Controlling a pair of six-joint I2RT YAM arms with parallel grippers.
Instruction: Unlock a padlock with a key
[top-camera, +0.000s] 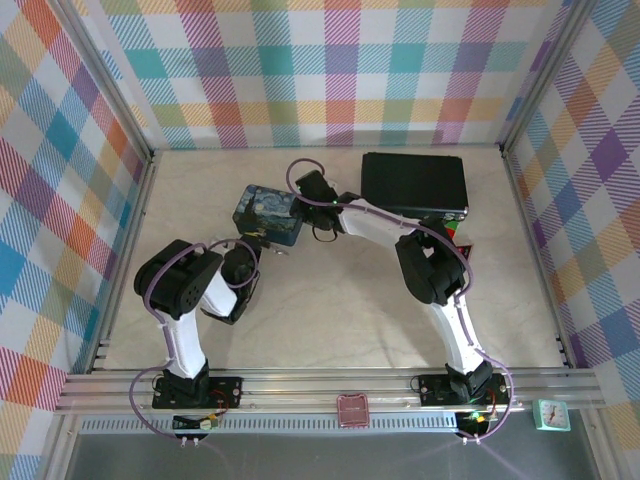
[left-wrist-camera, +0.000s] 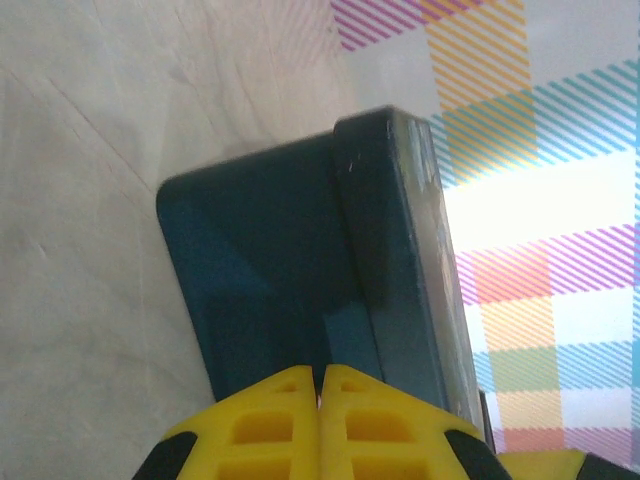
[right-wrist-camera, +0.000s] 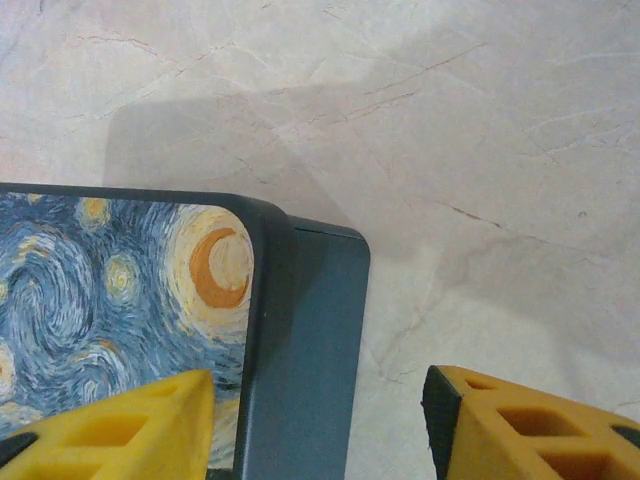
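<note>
The blue-and-yellow painted tin (top-camera: 265, 212) stands on the table left of centre. My left gripper (top-camera: 262, 243) is at its near side, and in the left wrist view the yellow fingertips (left-wrist-camera: 300, 385) are pressed together, shut, right against the tin's dark wall (left-wrist-camera: 280, 270). My right gripper (top-camera: 303, 200) hangs over the tin's right end, open. In the right wrist view one finger (right-wrist-camera: 150, 415) is above the painted lid (right-wrist-camera: 100, 290) and the other finger (right-wrist-camera: 500, 420) is above bare table. The padlock and the key are hidden.
A flat black case (top-camera: 414, 184) lies at the back right, with a small colourful object (top-camera: 458, 232) at its near corner. Checked walls enclose the marble table (top-camera: 340, 310) on three sides. A pink item (top-camera: 352, 410) and a small clock (top-camera: 551, 413) sit by the front rail.
</note>
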